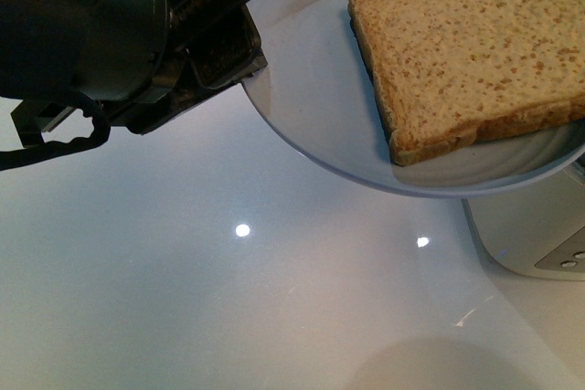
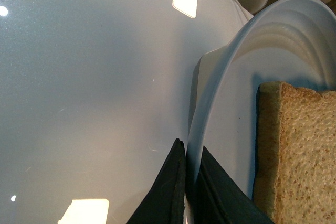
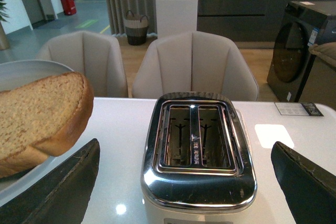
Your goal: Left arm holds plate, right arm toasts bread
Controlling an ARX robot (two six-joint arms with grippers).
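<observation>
Your left pincer (image 1: 239,59) is clamped on the rim of the pale-blue plate (image 1: 311,89), one finger (image 2: 167,190) under the rim and the other above it, and it holds the plate up off the glossy white table (image 1: 228,299). The bread (image 1: 475,43), a single tan slice with a darker crust, lies flat on the plate on the side away from that pincer's bite, to its right and not touching the fingers. Your right pincer (image 3: 185,145) is spread wide and holds nothing. A chrome-topped toaster (image 3: 198,182) with two empty slots stands straight ahead of it, between its fingers, and the bread sits just beyond one of them. By the look of it, the plate is being presented and the pickup has not begun. The next move likely calls for swinging the right pincer over to the slice, pinching it by an edge, turning it upright and lowering it into a slot while the left keeps the plate level. What looks like a brand name shows on the toaster. A small printed card (image 3: 298,108) lies on the table past the toaster, its print too small to read.
</observation>
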